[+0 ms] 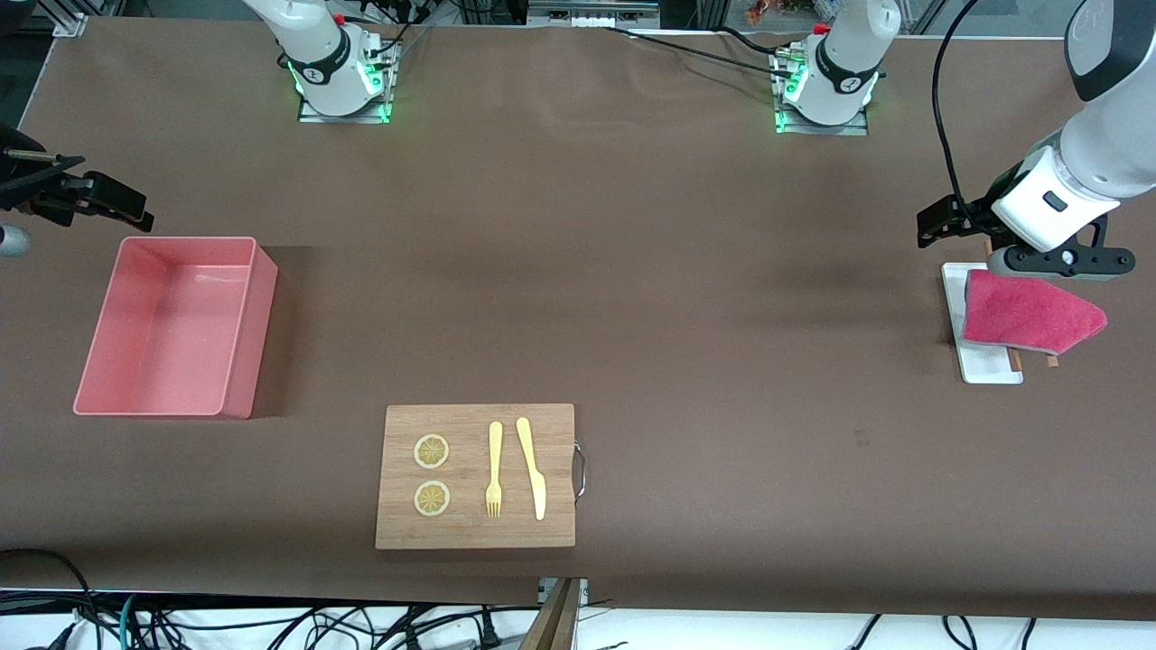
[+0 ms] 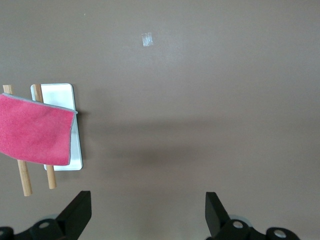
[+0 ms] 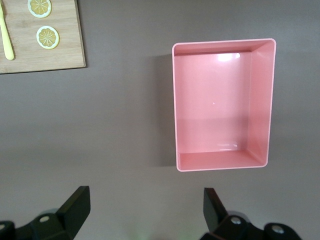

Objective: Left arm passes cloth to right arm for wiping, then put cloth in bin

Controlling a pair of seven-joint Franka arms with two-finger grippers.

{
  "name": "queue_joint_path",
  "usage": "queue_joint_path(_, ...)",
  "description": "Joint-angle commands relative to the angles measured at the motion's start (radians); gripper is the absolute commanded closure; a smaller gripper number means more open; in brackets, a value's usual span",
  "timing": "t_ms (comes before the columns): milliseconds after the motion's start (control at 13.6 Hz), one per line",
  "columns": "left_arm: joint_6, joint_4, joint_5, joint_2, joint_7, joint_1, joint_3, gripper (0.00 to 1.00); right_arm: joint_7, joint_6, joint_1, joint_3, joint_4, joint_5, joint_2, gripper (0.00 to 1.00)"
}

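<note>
Left gripper hangs up in the air with its fingers wide apart and nothing in them. I see it over the brown table, at the left arm's end, just beside the cloth.

That cloth is fuzzy and crimson-pink with a grey edge. It lies draped over a white tray and two thin wooden sticks. Its long way runs along the length of the table. One pointed corner sticks out toward the table's edge at the left arm's end. I can read no words or labels on it, or on anything else here.

Going outward, a wooden cutting board sits near the front camera, about the middle of the table. On it lie two lemon slices, a yellow fork and a yellow knife. A small metal handle is on the board's end.

At the right arm's end sits the bin, a pink tub, with its long way running toward the front camera.

My right gripper waits in the air beside the bin, with its fingers wide apart too and holding nothing.
</note>
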Motion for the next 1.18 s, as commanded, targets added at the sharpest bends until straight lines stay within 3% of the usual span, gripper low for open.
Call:
queue_joint_path(0, -0.027, 0.034, -0.003, 0.016, 0.004, -0.01, 0.007, 0.0, 0.01, -0.006, -0.003, 0.002, 0.022, -0.007, 0.009, 0.0)
queue_joint_path(442, -0.029, 0.034, -0.003, 0.016, 0.006, -0.012, 0.007, 0.0, 0.01, -0.005, -0.003, 0.002, 0.022, -0.009, 0.009, 0.0)
queue_joint_path(811, -0.11, 0.033, -0.001, 0.024, 0.009, -0.027, -0.024, 0.0, 0.01, -0.005, -0.003, 0.002, 0.022, -0.012, 0.009, 0.0)
queue_joint_path(1105, -0.133, 0.064, 0.101, 0.183, 0.148, -0.015, -0.022, 0.0, 0.01, -0.005, -0.005, 0.002, 0.022, -0.012, 0.009, 0.0)
